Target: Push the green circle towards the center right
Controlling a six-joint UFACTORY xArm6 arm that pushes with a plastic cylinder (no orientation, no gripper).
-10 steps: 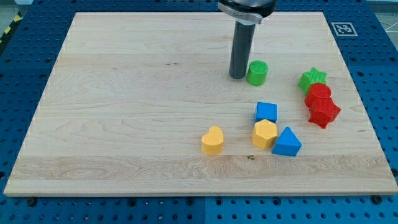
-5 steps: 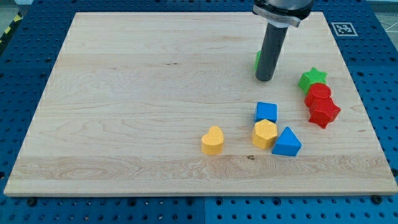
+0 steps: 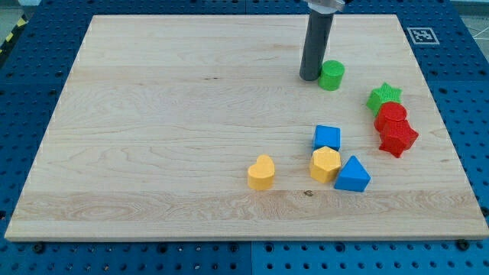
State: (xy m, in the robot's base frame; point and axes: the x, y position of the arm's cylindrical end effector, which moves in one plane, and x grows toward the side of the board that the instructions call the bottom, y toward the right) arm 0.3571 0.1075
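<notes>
Tip: my tip (image 3: 309, 78) rested on the wooden board (image 3: 153, 137), touching the left side of the green circle; it is a bare rod with nothing to open or close
Green circle: the green circle (image 3: 331, 75) sat in the upper right part of the board, up and to the left of the green star
Right cluster: the green star (image 3: 384, 97) touched the red circle (image 3: 391, 115), with the red star (image 3: 398, 138) just below
Lower group: the blue cube (image 3: 327, 137), yellow hexagon (image 3: 325, 164) and blue triangle (image 3: 351, 174) sat close together
Yellow heart: the yellow heart (image 3: 261, 172) stood alone to the left of that group
</notes>
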